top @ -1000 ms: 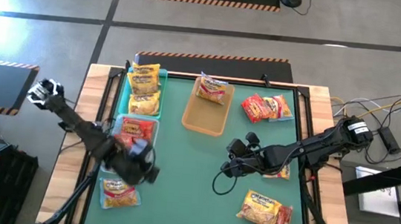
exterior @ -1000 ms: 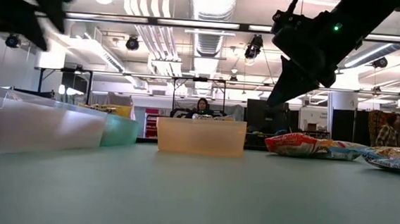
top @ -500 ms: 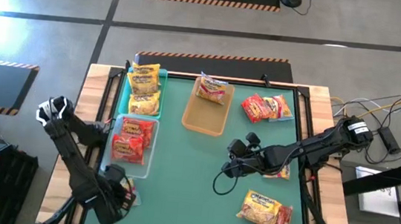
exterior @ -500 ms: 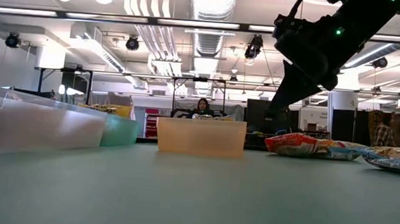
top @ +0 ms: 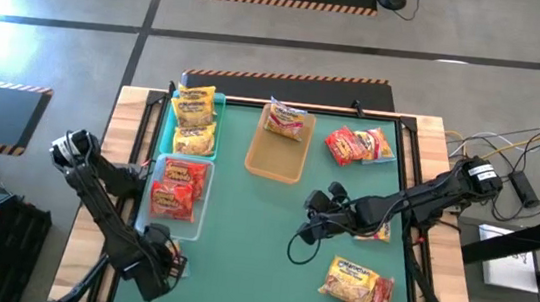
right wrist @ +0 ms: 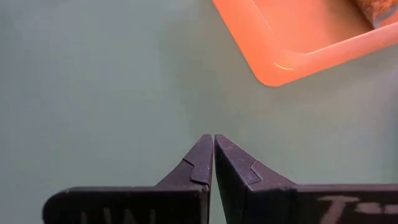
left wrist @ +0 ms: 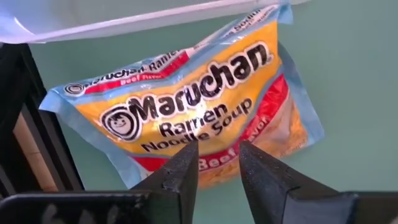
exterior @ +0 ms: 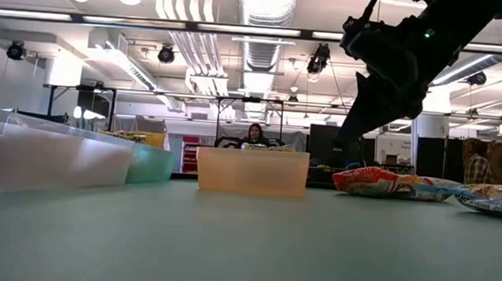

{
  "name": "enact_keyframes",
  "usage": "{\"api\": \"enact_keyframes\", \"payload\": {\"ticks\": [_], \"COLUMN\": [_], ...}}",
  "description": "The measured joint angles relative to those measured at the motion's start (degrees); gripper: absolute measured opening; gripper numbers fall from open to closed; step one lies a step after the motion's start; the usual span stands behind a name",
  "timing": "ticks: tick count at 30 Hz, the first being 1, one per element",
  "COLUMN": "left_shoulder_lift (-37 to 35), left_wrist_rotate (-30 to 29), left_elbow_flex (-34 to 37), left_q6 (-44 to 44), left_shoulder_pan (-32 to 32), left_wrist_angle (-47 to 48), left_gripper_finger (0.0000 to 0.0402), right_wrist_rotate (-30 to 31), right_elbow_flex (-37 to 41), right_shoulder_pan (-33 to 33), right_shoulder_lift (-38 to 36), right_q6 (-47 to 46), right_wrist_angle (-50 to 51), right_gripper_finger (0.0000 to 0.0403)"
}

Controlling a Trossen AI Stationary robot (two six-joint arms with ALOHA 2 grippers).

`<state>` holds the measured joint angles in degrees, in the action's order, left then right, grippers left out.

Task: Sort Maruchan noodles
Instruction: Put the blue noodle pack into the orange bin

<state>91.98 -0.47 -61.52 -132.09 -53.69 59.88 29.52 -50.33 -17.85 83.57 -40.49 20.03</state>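
Down at the table's near-left corner, the left gripper (left wrist: 217, 163) hovers over a crinkly yellow-and-red Maruchan ramen packet (left wrist: 186, 112) lying flat on the green table (top: 272, 232) beside the clear plastic tray (top: 201, 196), jaws narrowly apart (whether they pinch its edge, I cannot tell). The right gripper (right wrist: 213, 155) hangs mid-table, jaws pressed together, empty, near the tan tray (right wrist: 298, 37).

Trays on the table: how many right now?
3: the teal tray at the far left, the clear tray just nearer along that edge, and the tan tray at the far centre. None looks hidden.
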Motion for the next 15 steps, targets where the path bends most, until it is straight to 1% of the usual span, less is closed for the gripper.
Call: {"api": "enact_keyframes", "payload": {"ticks": [6, 12, 15], "left_shoulder_lift": [1.18, 2.77, 3.55], "left_wrist_rotate": [0.00, 0.01, -0.90], "left_elbow_flex": [0.20, 0.01, -0.20], "left_q6": [0.07, 0.41, 1.30], "left_shoulder_pan": [0.09, 0.13, 0.17], "left_wrist_angle": [-1.26, -2.52, -4.08], "left_gripper_finger": [0.0078, 0.0075, 0.0074], "right_wrist_rotate": [-0.02, 0.00, 0.00], "right_elbow_flex": [0.00, 0.00, 0.00], "right_shoulder_pan": [0.00, 0.00, 0.00], "right_shoulder_lift": [0.00, 0.00, 0.00], "right_q6": [0.00, 0.09, 0.15], "right_wrist_angle": [-0.02, -0.11, -0.18], "right_gripper_finger": [0.0009, 0.0009, 0.0009]}}
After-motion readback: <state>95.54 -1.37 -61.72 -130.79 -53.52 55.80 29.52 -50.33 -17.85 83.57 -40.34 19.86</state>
